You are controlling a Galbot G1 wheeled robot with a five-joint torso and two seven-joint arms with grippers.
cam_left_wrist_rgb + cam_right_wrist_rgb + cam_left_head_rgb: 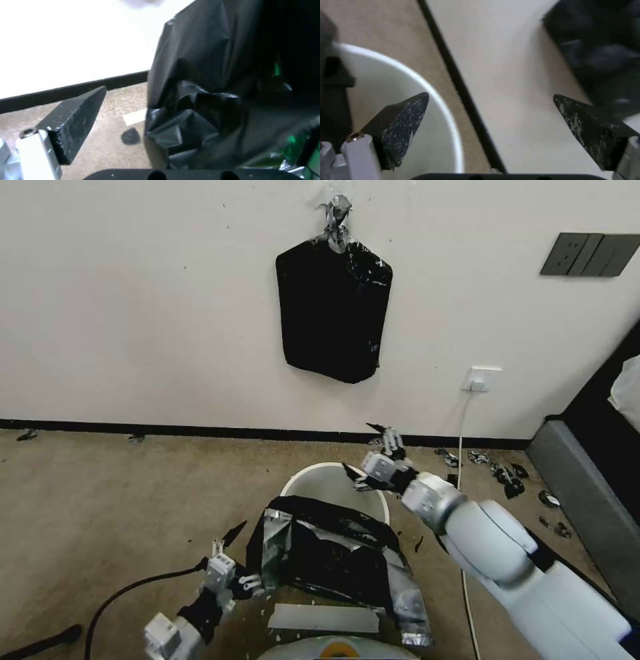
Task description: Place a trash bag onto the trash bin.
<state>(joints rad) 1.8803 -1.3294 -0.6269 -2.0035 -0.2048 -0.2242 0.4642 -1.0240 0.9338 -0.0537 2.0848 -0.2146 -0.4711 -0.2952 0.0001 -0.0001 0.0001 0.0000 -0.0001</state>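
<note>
The white trash bin (325, 484) stands on the carpet before the wall. The glossy black trash bag (333, 557) drapes over its near rim and down its front, and the far half of the mouth is bare. My left gripper (247, 555) is open at the bag's left edge. In the left wrist view one finger (73, 120) stands free of the bag (206, 100), and the other is hidden behind the plastic. My right gripper (364, 449) hovers open over the bin's far right rim (430, 82) with nothing between its fingers.
A flat black bundle (333, 310) hangs on the wall above the bin. Black plastic scraps (507, 475) litter the floor at right, by a white cable (460, 447) from a socket. Grey furniture (587, 507) stands at right, and a black cable (133, 587) lies at left.
</note>
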